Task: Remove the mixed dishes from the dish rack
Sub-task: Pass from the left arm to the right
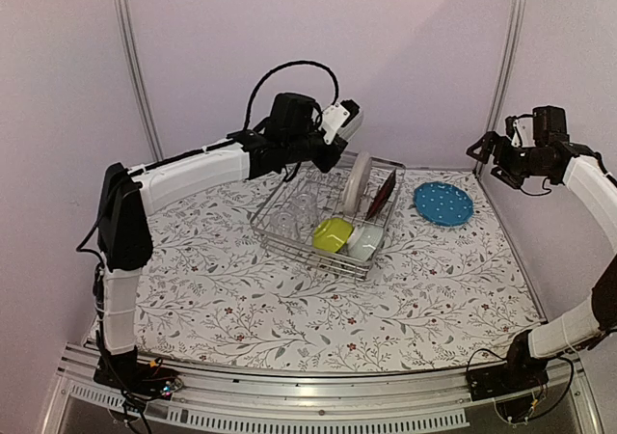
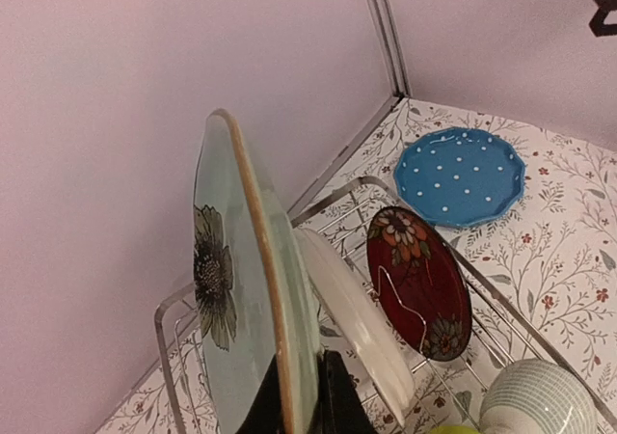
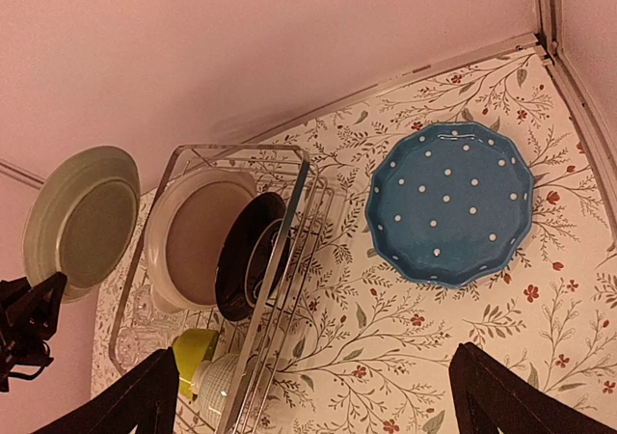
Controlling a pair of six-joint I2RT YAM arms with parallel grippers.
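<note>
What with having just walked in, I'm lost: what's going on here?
The left end effector is shut on the green plate, holding it on edge, up off the rack. The right end effector hangs open near the blue plate, which lies flat on the table. The white plate, red plate, yellow bowl, pale bowl and glass sit in the rack.

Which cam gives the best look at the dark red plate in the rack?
Left wrist: the dark red plate shows its floral face up close. Right wrist sees only its dark back; top external gives just a thin dark sliver.
</note>
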